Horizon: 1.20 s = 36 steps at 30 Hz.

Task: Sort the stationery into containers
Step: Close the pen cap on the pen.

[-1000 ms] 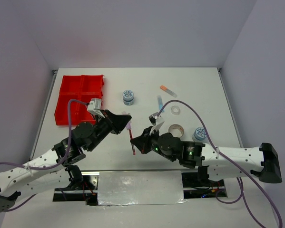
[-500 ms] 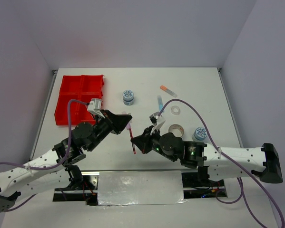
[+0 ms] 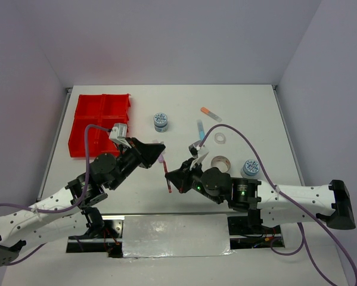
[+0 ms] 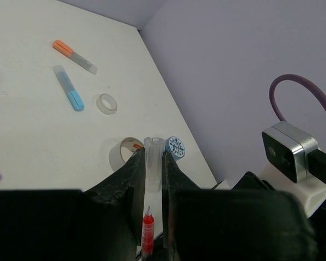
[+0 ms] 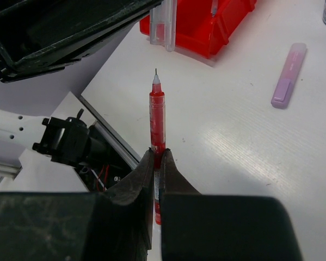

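One pen (image 5: 157,114) is clenched in the right gripper (image 5: 157,163). It has a thin red barrel, a pale collar and a bare needle tip, with no cap on. The tip points at a clear cap (image 5: 164,22), a see-through tube that the left gripper (image 4: 152,179) grasps between its jaws. Tip and cap are close but apart. Both are held over the near middle of the table (image 3: 255,113), to the right of the red tray (image 3: 101,122).

The pen's rear end sticks out past the right fingers. The frame of the right wrist view cuts off the cap's far end and most of the tray. From above the cap can scarcely be made out against the white surface, and the left gripper covers most of the purple marker (image 5: 288,76).
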Each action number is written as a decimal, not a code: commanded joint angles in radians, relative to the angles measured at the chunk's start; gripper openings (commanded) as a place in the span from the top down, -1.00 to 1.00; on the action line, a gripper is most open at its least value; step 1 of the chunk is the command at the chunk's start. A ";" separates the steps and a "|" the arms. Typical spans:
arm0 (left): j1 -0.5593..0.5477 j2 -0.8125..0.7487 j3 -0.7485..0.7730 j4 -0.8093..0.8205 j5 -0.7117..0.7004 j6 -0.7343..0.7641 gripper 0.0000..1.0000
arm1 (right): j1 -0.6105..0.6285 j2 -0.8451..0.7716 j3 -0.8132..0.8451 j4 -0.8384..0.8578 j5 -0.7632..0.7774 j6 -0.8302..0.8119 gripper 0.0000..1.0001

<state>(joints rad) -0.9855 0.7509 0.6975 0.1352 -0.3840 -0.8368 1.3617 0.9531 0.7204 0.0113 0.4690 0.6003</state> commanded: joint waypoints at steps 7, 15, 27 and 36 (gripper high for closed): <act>-0.007 0.010 -0.007 0.080 0.022 0.007 1.00 | 0.011 -0.025 0.063 -0.004 0.068 -0.039 1.00; -0.007 0.019 -0.010 0.090 0.031 0.002 1.00 | 0.011 -0.027 0.074 -0.025 0.086 -0.057 1.00; -0.005 0.002 -0.018 0.095 0.034 0.004 1.00 | 0.010 -0.022 0.080 -0.036 0.112 -0.062 1.00; -0.005 0.018 -0.027 0.119 0.053 -0.010 1.00 | 0.007 0.006 0.119 -0.051 0.134 -0.083 1.00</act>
<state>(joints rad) -0.9855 0.7700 0.6800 0.1879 -0.3500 -0.8421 1.3636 0.9520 0.7792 -0.0494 0.5625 0.5343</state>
